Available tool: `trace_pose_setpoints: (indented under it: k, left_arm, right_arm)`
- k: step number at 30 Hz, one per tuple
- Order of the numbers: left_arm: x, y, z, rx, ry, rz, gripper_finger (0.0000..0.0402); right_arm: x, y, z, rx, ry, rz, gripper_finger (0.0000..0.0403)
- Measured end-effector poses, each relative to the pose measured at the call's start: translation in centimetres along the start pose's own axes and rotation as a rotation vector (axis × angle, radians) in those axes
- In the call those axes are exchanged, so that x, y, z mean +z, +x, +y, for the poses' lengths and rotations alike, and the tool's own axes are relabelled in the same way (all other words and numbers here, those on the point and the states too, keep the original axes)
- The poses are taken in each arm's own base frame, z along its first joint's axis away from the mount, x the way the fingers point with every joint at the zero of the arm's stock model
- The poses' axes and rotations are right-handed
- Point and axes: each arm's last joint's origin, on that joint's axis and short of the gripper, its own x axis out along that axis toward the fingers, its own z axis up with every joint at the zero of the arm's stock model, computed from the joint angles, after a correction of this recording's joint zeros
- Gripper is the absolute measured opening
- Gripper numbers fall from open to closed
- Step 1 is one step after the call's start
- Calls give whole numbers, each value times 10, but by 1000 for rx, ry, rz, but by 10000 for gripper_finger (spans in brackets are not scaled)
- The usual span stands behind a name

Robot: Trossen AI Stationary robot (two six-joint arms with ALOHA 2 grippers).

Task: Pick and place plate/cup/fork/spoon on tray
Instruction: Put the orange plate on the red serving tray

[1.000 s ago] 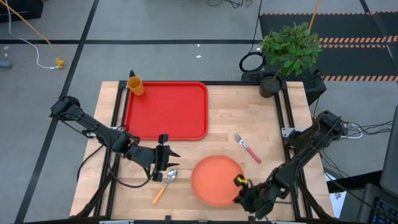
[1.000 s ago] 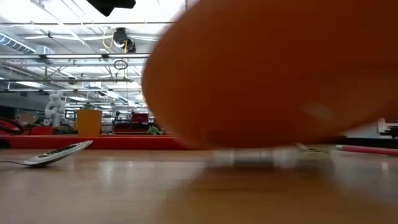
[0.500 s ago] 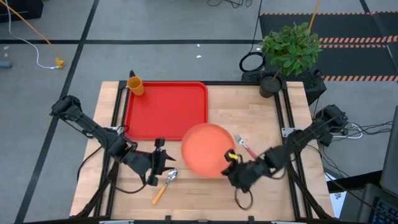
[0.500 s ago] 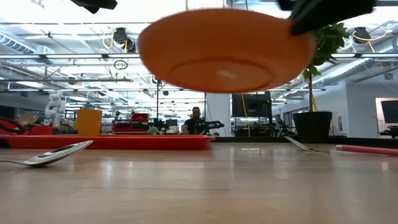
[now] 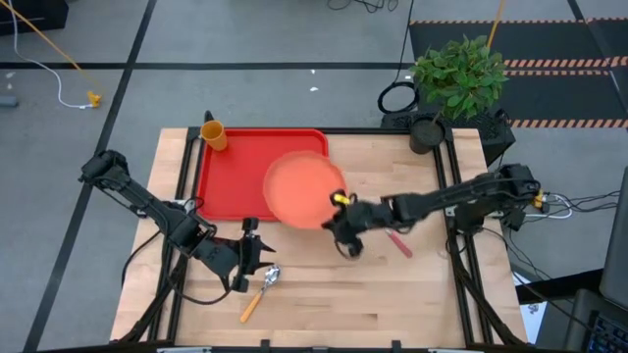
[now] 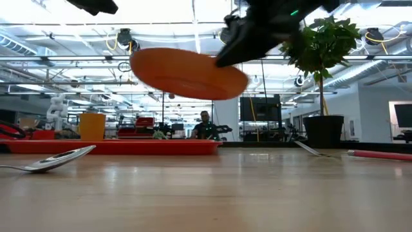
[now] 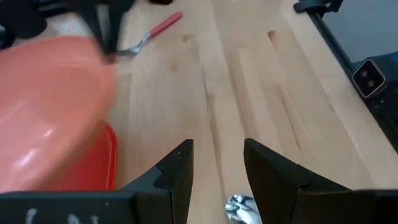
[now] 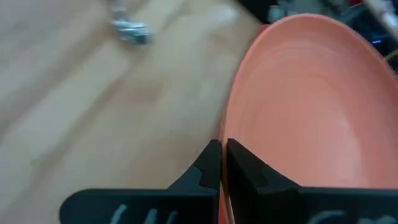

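While we carry the plate, this is how the table stands.

Right gripper (image 5: pixel 339 203): pinched tight on the plate's right rim; our right arm reaches in from the right edge across the table.
Plate (image 5: pixel 302 189): held up in the air, tilted, hanging over the tray's right part and its right rim; in the low view (image 6: pixel 187 73) it floats clear above the tray.
Tray (image 5: pixel 235 176): flat on the far left of the table, bare under the plate.
Left gripper (image 5: pixel 261 259): held well above the table on the near left, fingers parted narrowly and holding nothing, just left of the spoon's bowl.
Spoon (image 5: pixel 259 291): lying on the wood near the table's near edge, bowl toward the left gripper, handle pointing near-left.
Fork (image 5: pixel 395 239): on the wood right of the tray, partly hidden under our right arm.
Cup (image 5: pixel 214 133): upright at the tray's far-left corner; we cannot tell whether it stands on the rim or just outside.
Plant (image 5: pixel 457 76): potted, at the table's far-right corner.
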Motion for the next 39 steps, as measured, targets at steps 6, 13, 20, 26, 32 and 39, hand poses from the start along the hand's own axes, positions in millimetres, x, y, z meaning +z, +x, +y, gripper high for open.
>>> trace_pose_setpoints:
  k: [6, 13, 20, 26, 32, 39]
  left_arm:
    - [-4, 0, 1, 12, -32, 43, 145]
    - [-6, 0, 2, 16, -30, 62, 145]
    - [-10, -1, 2, 24, -78, 97, 145]
    - [-12, -1, 3, 29, -75, 120, 145]
    - [-12, -1, 3, 28, -63, 120, 145]
    - [-12, 0, 5, 37, -69, 120, 145]
  right_arm:
    - [-9, 22, -46, -70, 82, -98, 0]
    - [-7, 70, -81, -77, 112, -88, 0]
    - [-10, 117, -90, -29, 119, -75, 0]
    - [-17, 152, -87, -12, 114, -48, 0]
    - [-26, 176, -82, 3, 97, -24, 0]
    - [-37, 193, -76, 3, 60, -19, 0]
